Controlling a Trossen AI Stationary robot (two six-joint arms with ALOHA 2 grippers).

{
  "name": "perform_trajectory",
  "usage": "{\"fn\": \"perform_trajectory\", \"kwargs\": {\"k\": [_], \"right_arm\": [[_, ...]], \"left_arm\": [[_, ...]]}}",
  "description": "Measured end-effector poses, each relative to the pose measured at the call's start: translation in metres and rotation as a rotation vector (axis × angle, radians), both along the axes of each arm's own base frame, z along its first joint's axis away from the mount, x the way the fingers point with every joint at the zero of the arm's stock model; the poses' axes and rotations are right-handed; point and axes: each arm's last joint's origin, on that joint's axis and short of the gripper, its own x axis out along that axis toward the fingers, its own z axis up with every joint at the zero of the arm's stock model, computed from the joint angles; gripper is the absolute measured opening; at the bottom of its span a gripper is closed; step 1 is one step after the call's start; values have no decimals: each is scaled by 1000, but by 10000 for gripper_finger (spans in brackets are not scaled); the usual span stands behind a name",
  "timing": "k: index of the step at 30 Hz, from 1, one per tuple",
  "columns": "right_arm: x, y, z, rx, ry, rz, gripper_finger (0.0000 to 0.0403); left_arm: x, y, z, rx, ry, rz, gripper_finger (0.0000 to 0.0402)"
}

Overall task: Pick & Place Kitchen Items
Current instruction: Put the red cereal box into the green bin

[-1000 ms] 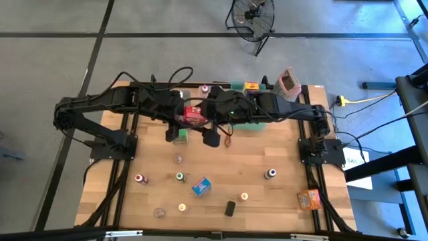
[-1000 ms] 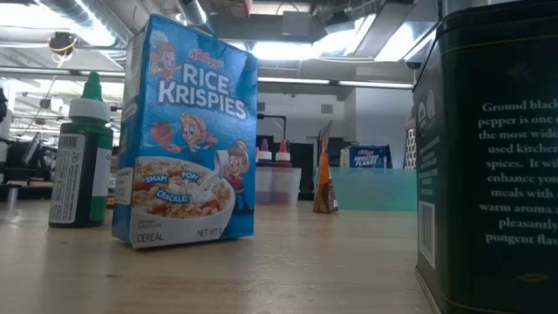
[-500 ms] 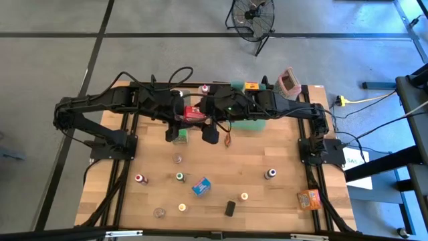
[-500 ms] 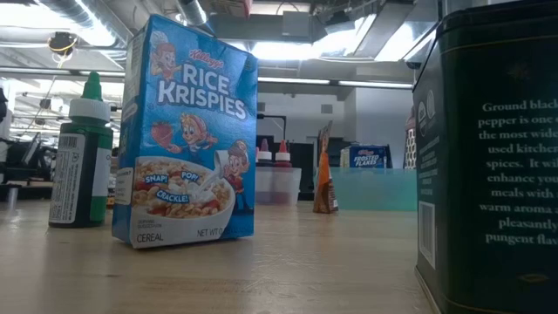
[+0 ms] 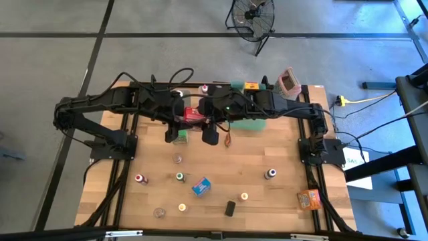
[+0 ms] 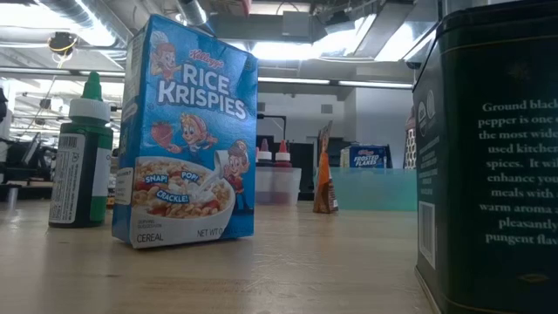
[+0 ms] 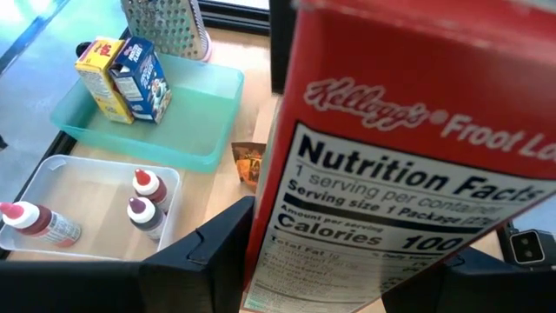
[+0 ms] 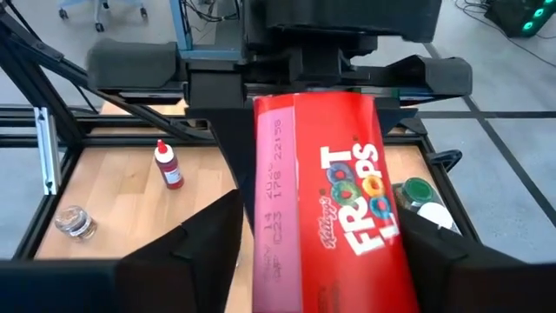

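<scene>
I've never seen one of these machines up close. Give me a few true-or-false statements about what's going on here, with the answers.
1. The left end effector grips a red Froot Loops box. True.
2. The green tray is empty. False: a yellow box and a blue box stand in it.
3. A Rice Krispies box stands upright on the table. True.
4. The clear bin holds cereal boxes. False: it holds small bottles.
5. The box grater lies flat in the middle of the table. False: it stands upright just beyond the tray.
</scene>
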Motion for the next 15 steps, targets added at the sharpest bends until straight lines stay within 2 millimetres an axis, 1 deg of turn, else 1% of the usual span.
{"fn": "perform_trajectory", "kwargs": {"k": [11,15], "right_arm": [[1,0,-1,0,4,2,163],[1,1,-1,10,4,0,150]], "left_arm": [[0,0,0,-1,3,-2,196],[0,-1,0,-9,2,-12,196]]}}
